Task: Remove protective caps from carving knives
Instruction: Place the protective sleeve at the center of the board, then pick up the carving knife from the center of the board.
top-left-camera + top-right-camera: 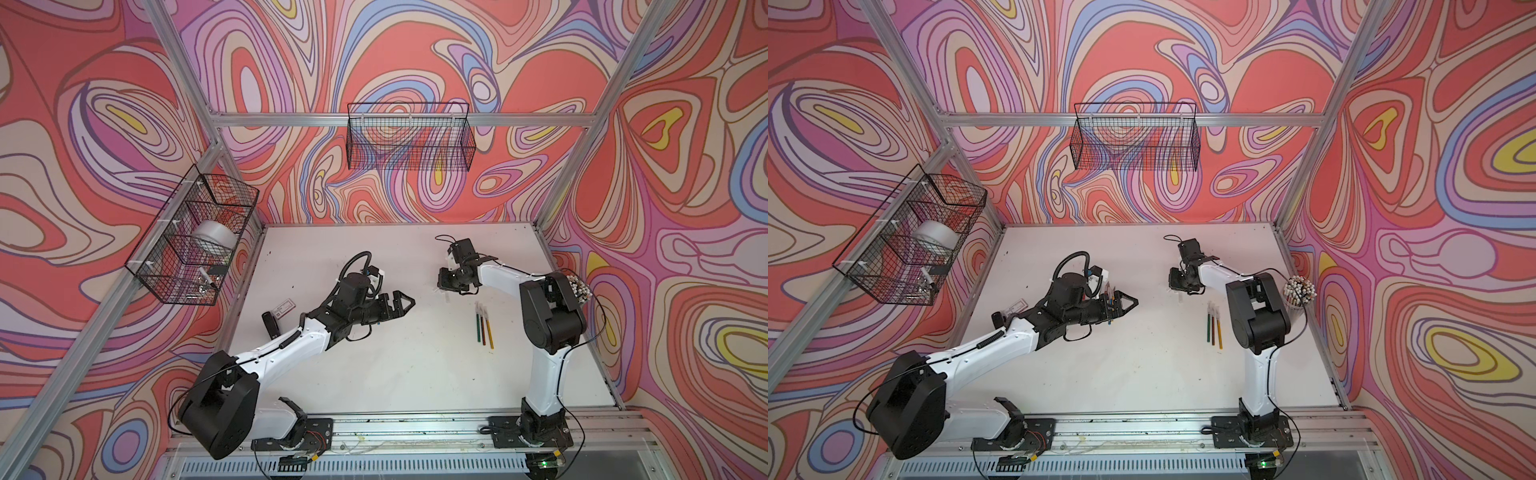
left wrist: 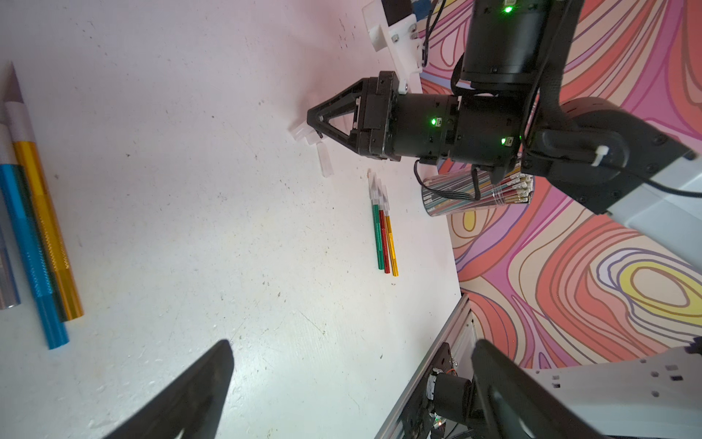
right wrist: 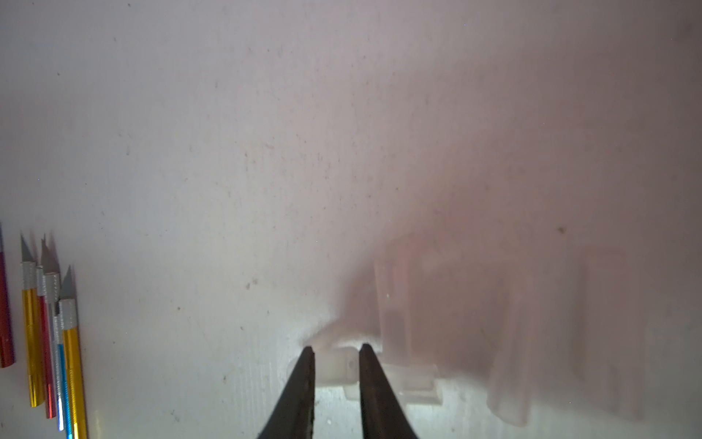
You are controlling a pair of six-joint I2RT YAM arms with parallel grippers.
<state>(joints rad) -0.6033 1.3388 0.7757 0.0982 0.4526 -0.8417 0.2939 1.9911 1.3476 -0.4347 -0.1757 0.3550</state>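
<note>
My right gripper [image 3: 337, 349] is low over the table, part open over a translucent protective cap [image 3: 336, 366]. More loose protective caps [image 2: 326, 163] lie round its fingertips. Three carving knives [image 1: 484, 326], green, red and gold, lie side by side in front of the right arm with whitish caps on their tips [image 2: 376, 188]. Several bare-bladed carving knives [image 3: 49, 342] lie under my left arm; in a top view only a corner of these knives [image 1: 1111, 299] peeks out. My left gripper [image 2: 353, 344] hangs wide open above the table's middle, holding nothing.
A clear cup of white-tipped sticks [image 1: 577, 286] stands behind the right arm's elbow. A small card [image 1: 284, 309] and a black object [image 1: 272, 324] lie at the table's left edge. Wire baskets hang on the back wall [image 1: 409, 137] and the left wall [image 1: 195, 237].
</note>
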